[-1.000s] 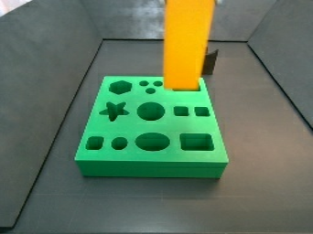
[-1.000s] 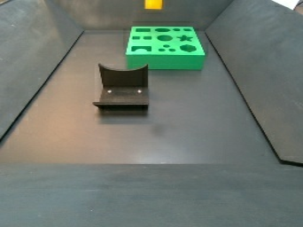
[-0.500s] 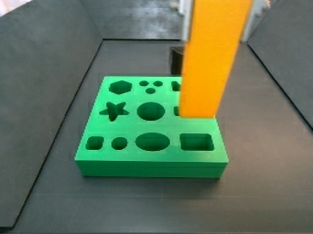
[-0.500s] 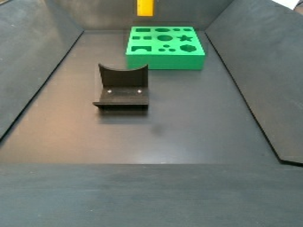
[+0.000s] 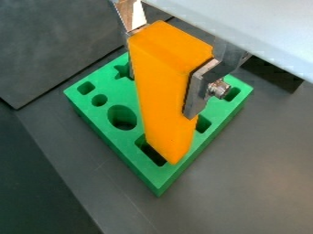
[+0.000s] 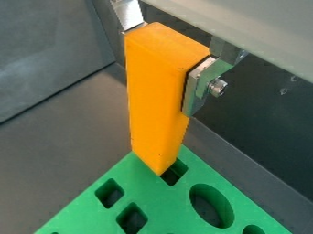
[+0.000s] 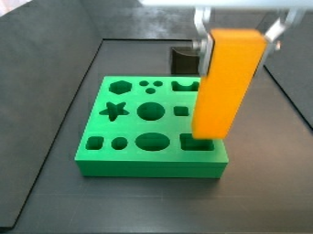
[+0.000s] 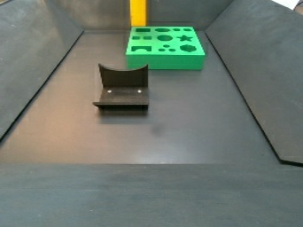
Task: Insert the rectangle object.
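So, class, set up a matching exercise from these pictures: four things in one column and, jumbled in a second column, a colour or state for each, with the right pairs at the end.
Column A
1. rectangle object
2. green board
3. fixture
4. gripper

Column B
a. stands alone on the dark floor, apart from the board
b. its silver fingers clamp an orange block
c. flat, with a star-shaped hole among its cut-outs
d. orange, held upright above the board

Pairs: 1-d, 2-c, 3-a, 4-b
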{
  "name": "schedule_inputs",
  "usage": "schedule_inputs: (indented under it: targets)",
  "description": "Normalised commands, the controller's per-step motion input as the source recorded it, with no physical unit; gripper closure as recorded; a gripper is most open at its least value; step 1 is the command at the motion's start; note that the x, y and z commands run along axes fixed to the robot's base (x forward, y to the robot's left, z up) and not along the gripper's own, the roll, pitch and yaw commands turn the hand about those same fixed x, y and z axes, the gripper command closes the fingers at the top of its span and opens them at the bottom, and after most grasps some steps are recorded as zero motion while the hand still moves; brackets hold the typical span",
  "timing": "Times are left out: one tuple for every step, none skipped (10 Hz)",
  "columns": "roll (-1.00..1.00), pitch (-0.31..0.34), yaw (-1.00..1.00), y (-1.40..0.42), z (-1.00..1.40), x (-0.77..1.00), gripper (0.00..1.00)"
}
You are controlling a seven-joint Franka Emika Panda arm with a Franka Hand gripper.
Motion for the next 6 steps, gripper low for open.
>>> schedule_inputs:
  targets:
    - [-0.05, -0.033, 0.11, -0.02, -0.22, -0.01, 1.0]
    - [0.0, 0.0, 0.06, -0.02, -0.08, -0.09, 1.0]
    - [0.0, 0.0, 0.02, -0.05, -0.06, -0.06, 1.0]
    - [0.01, 0.0, 0.0, -0.12, -0.09, -0.05, 1.0]
    - [0.01, 0.0, 0.0, -0.18, -0.1, -0.01, 1.0]
    - [0.0, 0.0, 0.0, -0.15, -0.11, 0.0, 1.0]
